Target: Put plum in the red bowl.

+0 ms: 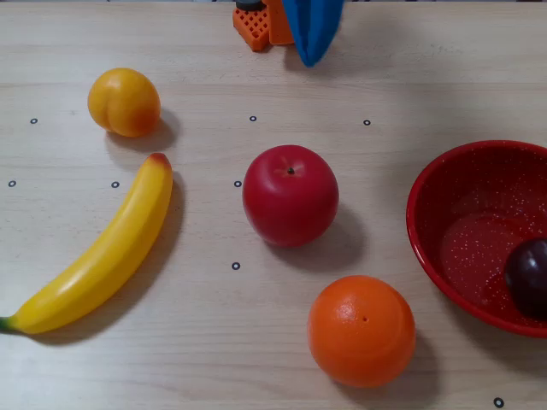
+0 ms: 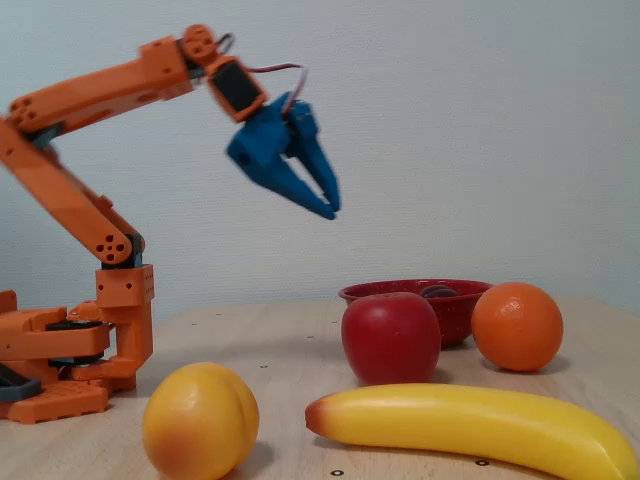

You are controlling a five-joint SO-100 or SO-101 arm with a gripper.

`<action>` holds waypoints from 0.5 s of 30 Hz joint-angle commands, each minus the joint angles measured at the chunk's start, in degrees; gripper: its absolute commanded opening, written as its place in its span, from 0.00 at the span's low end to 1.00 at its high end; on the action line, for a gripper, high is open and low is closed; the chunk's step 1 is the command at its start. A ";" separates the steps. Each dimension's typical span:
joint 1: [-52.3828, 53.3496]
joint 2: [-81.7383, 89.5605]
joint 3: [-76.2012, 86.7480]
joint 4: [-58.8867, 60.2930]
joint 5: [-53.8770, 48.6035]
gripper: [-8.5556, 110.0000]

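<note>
Inside the red bowl I saw the plum; my claw, nearly closed and empty, risked little.

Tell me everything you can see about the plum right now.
The plum is a small, round, glossy fruit, dark purple-maroon, cut off by the right edge of the overhead view. It sits inside the red bowl, low against the bowl's right side, resting on the speckled inner surface. In the fixed view only its dark top shows above the bowl's rim. Nothing else touches it; the gripper is raised well away, empty.
</note>
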 commanded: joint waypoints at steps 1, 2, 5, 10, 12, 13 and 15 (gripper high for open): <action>1.58 6.77 -0.35 0.62 1.49 0.07; 1.93 7.82 0.35 1.58 2.20 0.07; 3.43 12.57 4.57 1.93 3.52 0.07; 4.48 21.97 13.89 3.34 3.34 0.07; 4.57 25.05 16.61 4.31 3.34 0.07; 4.57 26.63 17.75 4.92 3.52 0.07; 4.57 29.44 19.86 6.15 3.69 0.07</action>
